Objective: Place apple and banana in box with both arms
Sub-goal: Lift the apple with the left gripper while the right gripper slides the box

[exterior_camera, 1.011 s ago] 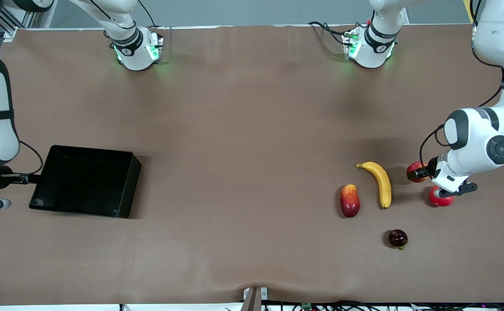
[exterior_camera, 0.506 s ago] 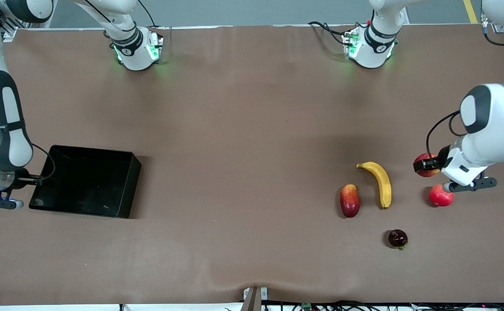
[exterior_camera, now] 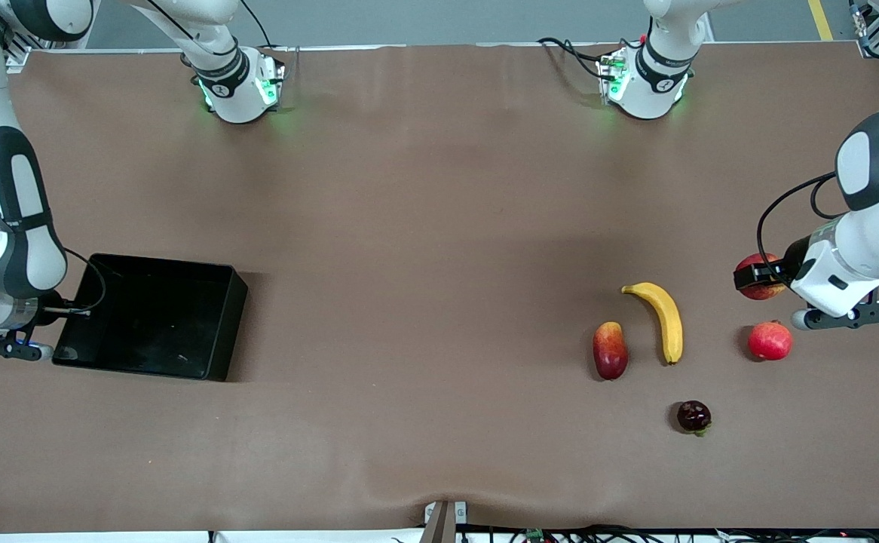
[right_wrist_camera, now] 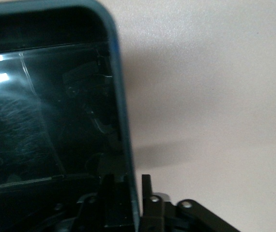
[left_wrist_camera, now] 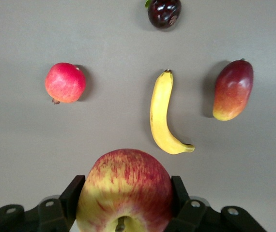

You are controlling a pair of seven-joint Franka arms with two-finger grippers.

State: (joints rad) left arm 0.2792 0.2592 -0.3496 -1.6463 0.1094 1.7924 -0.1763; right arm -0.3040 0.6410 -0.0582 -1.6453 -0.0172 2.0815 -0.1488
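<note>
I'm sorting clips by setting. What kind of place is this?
Probably a robotics lab bench, not a kitchen: two white arms bolted along a brown-covered table, loose cables at its edge, and fruit like the banana laid out near a black box.

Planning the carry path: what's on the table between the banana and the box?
Just the mango-like fruit: the front view shows otherwise bare brown table from the banana to the box. The mango-like fruit sits beside the banana, nearer the camera, on the box side.
</note>
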